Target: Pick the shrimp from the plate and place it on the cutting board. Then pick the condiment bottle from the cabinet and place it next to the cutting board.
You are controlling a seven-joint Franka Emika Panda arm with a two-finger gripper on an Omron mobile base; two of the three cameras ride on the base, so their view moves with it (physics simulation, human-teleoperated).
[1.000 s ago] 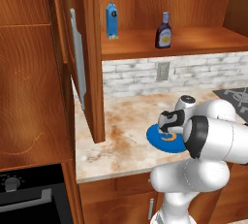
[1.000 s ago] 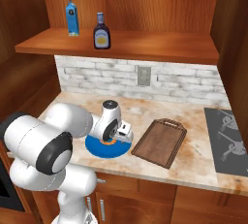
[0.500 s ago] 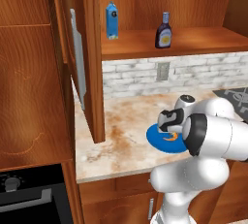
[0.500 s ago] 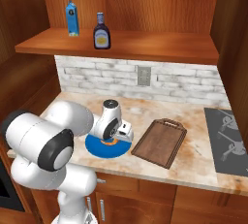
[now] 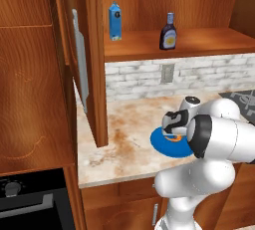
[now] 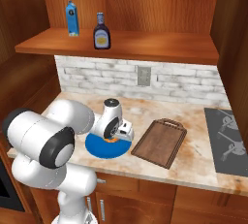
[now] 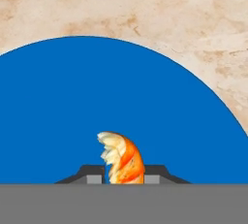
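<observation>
A: Where is the gripper point(image 7: 124, 178) sitting?

B: It is hanging low over the plate point(image 7: 72, 102), pointing straight down. In the hand view its two dark fingertips point(image 7: 92, 172) are on either side of the shrimp point(image 7: 121, 157), with a gap at the left one, so the gripper is not yet pinching the shrimp between them.

A: And the shrimp, is it lying on the plate?

B: It is sitting over the blue surface, curled, with its pale end sticking up past the fingertips. Whether it is touching the plate or raised a little cannot be told. From the right base view a bit of orange is showing under the hand at the plate's point(image 6: 104, 148) middle.

A: Where is the plate lying?

B: On the table point(image 6: 193, 121), near its front edge, with the cutting board point(image 6: 161, 142) lying just beside it on the side toward the cooktop point(image 6: 226, 138). The board is resting at an angle, its handle pointing toward the brick wall.

A: What about the condiment bottle?

B: The condiment bottle point(image 6: 101, 31) is standing upright on the shelf of the cabinet point(image 6: 145, 41), near a blue carton point(image 6: 72, 19) but not touching it. In the left base view the cabinet's door point(image 5: 94, 59) is standing open, its long grey handle point(image 5: 79, 67) facing the camera.
</observation>
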